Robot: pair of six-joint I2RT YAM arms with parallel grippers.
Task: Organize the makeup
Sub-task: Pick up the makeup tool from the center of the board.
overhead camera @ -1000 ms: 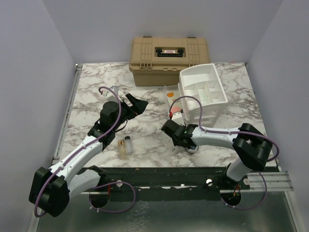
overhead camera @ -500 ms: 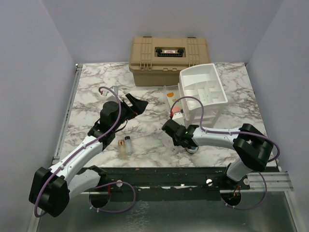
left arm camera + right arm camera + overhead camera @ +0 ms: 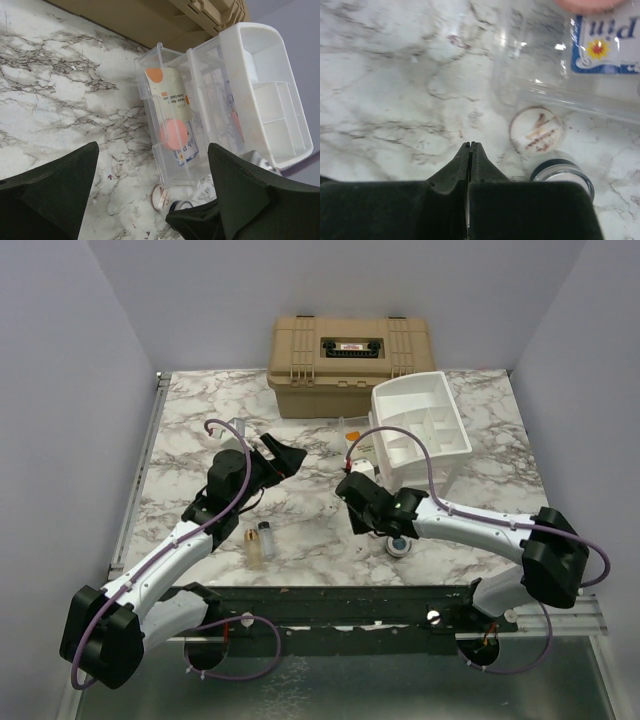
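1. Right now the right claw [image 3: 470,146] has its fingers pressed flat together with nothing between them, tips over bare bench [image 3: 380,100].
2. Nearest is the small dark jar [image 3: 563,174], just beside the claw's right flank and slightly behind the tips. The finger body hides part of it.
3. A little farther, ahead and to the right of the tips, the round disc [image 3: 536,131] lies flat, just beside the jar.
4. Both are round, so there is no long axis to line up with. I judge the next move needs the fingers spread and a shift rightward.
5. Just beyond the disc runs the wall of the clear tray [image 3: 545,92], which leaves little room ahead.
6. Farthest off, well to the left, the left claw [image 3: 282,454] is spread wide and empty, so the right arm is plainly nearer. The two tiny bottles [image 3: 259,540] lie over by the left arm.
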